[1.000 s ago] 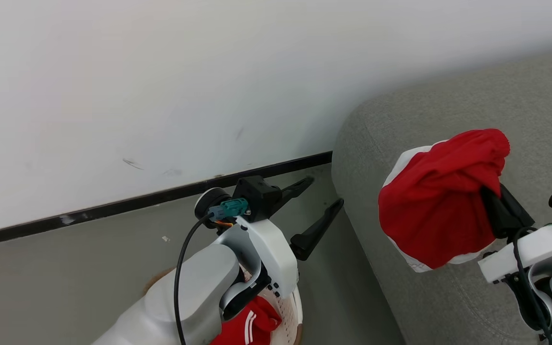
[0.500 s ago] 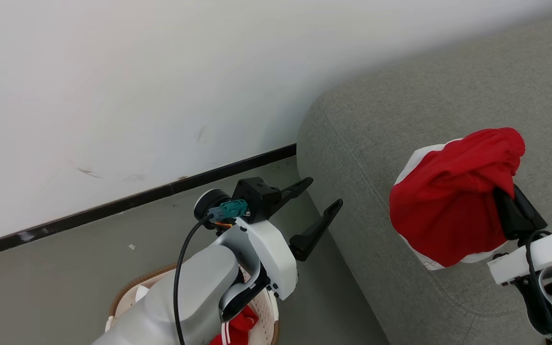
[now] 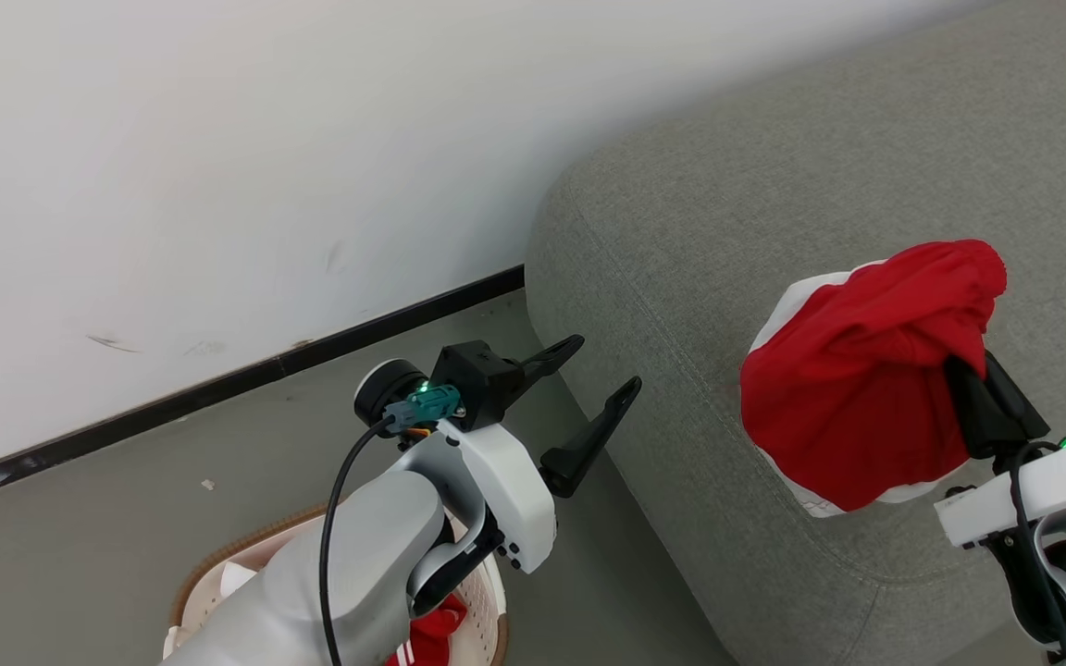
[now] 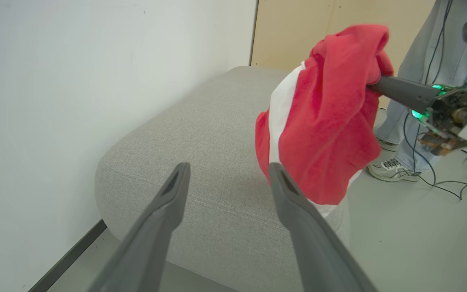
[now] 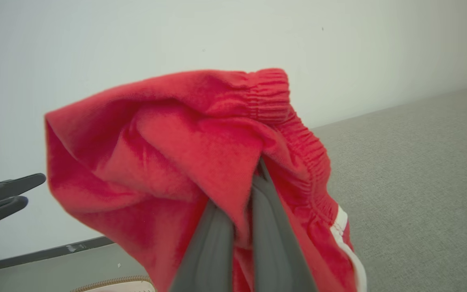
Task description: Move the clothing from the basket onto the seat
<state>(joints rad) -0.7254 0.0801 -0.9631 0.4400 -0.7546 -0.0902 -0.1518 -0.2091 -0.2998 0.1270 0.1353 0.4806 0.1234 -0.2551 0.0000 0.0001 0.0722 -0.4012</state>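
A red garment with white panels [image 3: 857, 388], one piece of the clothing, hangs bunched from my right gripper [image 3: 959, 370], which is shut on its fabric near the elastic waistband [image 5: 274, 97]. It dangles just above the front part of the grey seat [image 3: 681, 240]. My left gripper [image 3: 602, 363] stands open with nothing in it beside the seat's left corner, fingers pointing toward the garment [image 4: 322, 121]. Low at the left, the basket [image 3: 218, 566] sits on the floor under my left forearm, with another red, white-striped piece [image 3: 427, 629] inside.
A white wall [image 3: 218, 166] with a black baseboard [image 3: 218, 387] runs behind the grey floor left of the seat. In the left wrist view a person's legs and pale shoes [image 4: 391, 169] stand beyond the seat, with cables [image 4: 440, 180] on the floor and a beige panel behind.
The head view has swung, so the seat and basket show more fully. The held garment now hangs further in over the cushion. Both grippers keep their states.
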